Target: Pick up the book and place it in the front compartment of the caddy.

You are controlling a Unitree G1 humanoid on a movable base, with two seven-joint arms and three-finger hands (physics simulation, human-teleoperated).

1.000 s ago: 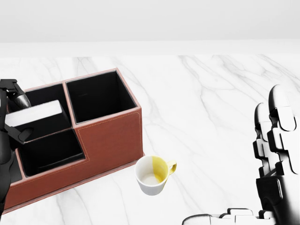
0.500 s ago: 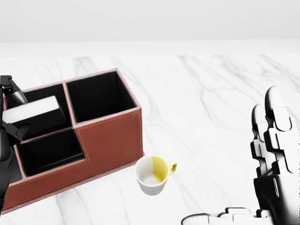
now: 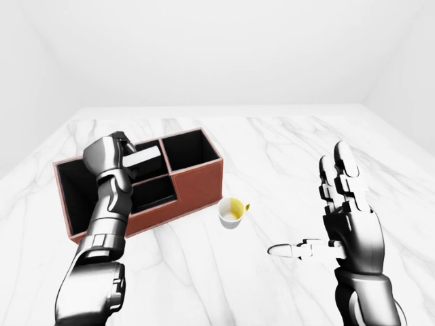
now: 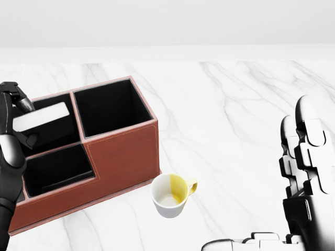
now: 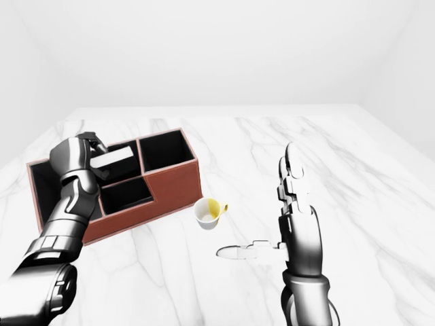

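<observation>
The brown caddy with black compartments stands at the left of the head view. The white book lies slightly tilted at the mouth of the caddy's upper-left compartment, just above the lower compartment. My left hand is shut on the book's left end, with fingers over its top and the thumb beneath. How deep the book reaches into the compartment is hidden. My right hand stands open and upright at the right, well away from the caddy, holding nothing.
A white mug with a yellow inside stands on the marble counter just below and right of the caddy's corner. The caddy's upper-right compartment holds nothing visible. White walls surround the counter.
In the head view the book and my left hand have shifted up and a little right over the caddy, and more of the hand shows. The right hand shifted slightly left, then held still.
</observation>
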